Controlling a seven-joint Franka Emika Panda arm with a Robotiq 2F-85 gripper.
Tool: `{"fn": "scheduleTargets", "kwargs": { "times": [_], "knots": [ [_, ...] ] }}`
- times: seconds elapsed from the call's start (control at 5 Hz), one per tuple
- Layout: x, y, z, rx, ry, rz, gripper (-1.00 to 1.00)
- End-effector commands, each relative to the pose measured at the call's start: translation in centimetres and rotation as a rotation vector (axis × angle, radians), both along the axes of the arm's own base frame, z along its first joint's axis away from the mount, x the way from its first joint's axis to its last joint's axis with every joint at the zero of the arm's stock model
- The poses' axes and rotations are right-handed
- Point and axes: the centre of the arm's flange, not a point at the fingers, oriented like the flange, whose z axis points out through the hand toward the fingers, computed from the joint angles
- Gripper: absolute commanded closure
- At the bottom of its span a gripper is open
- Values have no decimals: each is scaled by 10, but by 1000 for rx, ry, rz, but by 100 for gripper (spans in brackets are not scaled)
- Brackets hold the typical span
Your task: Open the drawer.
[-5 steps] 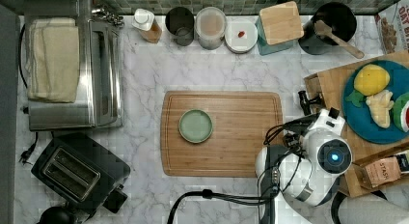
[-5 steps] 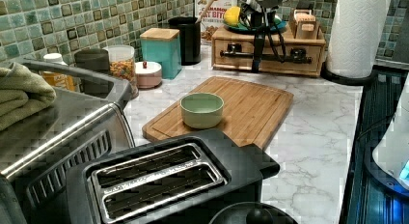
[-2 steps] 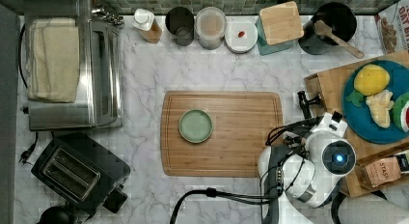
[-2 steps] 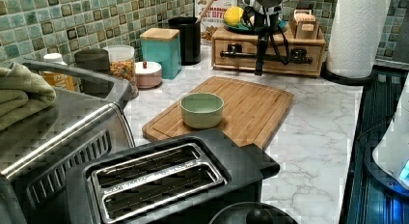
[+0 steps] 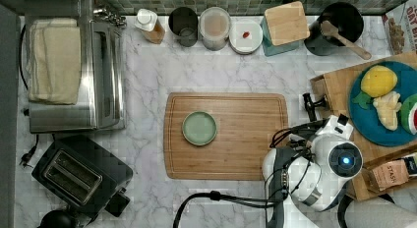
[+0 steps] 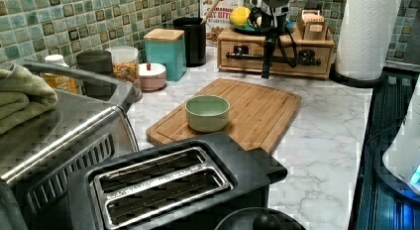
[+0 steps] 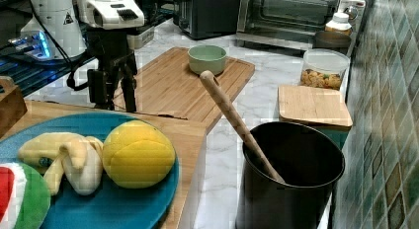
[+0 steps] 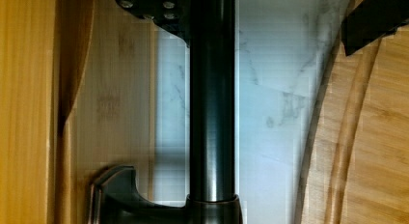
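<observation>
The gripper (image 6: pixel 267 66), open, hangs at the handle (image 6: pixel 247 55) of the drawer (image 6: pixel 277 54), far behind the board (image 6: pixel 247 108) in the left view.

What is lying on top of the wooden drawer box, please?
On the drawer box lies a blue plate with toy fruit: a yellow lemon and a banana. A tea box sits beside the plate. The robot arm covers part of the top.

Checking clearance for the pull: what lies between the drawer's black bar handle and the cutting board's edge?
In the wrist view, only a bare strip of white marble counter separates the black bar handle from the grooved wooden cutting board.
</observation>
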Motion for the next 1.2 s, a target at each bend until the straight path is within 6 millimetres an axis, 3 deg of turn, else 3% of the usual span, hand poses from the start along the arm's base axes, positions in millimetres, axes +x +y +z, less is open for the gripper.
{"fn": "scheduleTargets", "kwargs": {
  "times": [0.2, 0.6, 1.0, 1.2],
  "knots": [
    [-6, 177, -1, 145, 109, 240, -100],
    [-30, 253, 6, 186, 114, 218, -100],
    [-33, 265, 15, 184, 116, 224, -100],
    [-29, 272, 45, 161, 118, 203, -100]
  ]
}}
